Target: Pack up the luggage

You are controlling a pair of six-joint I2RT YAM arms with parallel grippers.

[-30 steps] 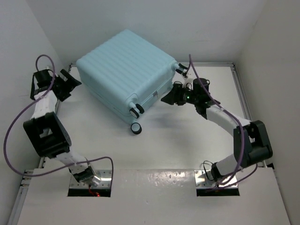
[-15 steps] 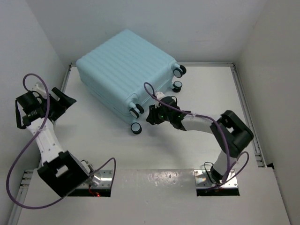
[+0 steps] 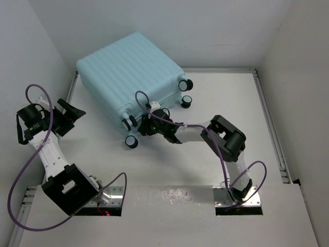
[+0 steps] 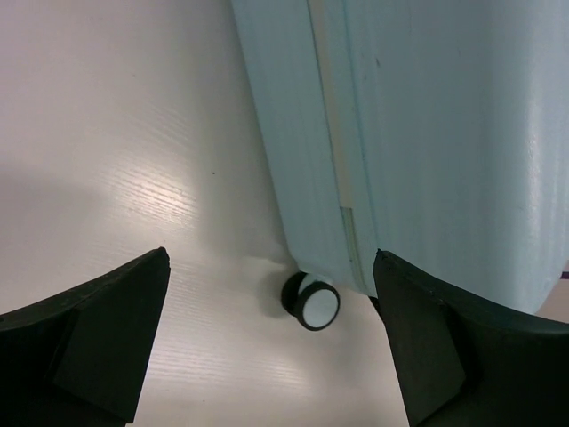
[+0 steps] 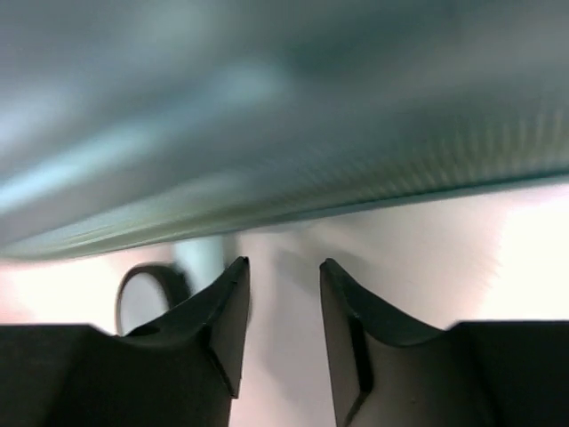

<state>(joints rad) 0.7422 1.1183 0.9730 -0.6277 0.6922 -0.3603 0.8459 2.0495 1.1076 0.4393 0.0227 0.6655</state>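
Observation:
The luggage point(image 3: 128, 69) is a large pale blue ribbed suitcase, closed, lying at the back left of the table with its small black wheels point(image 3: 132, 141) sticking out sideways. My right gripper point(image 3: 142, 127) is stretched left and sits right against the suitcase's near side by the front wheels. In the right wrist view its fingers point(image 5: 218, 325) stand a little apart with nothing between them, under the blurred shell point(image 5: 284, 116), with a wheel point(image 5: 147, 298) on their left. My left gripper point(image 3: 76, 114) is wide open and empty, left of the suitcase. The left wrist view shows the shell point(image 4: 427, 133) and one wheel point(image 4: 312, 302).
White walls close in the table at the back and on both sides. Metal rails point(image 3: 267, 108) run along the table's edges. Bare white tabletop point(image 3: 241, 98) lies right of the suitcase and in front of it.
My right arm has reached left along the suitcase's near side. The suitcase has slid and turned to the left. My left arm has drawn back from it toward the left wall.

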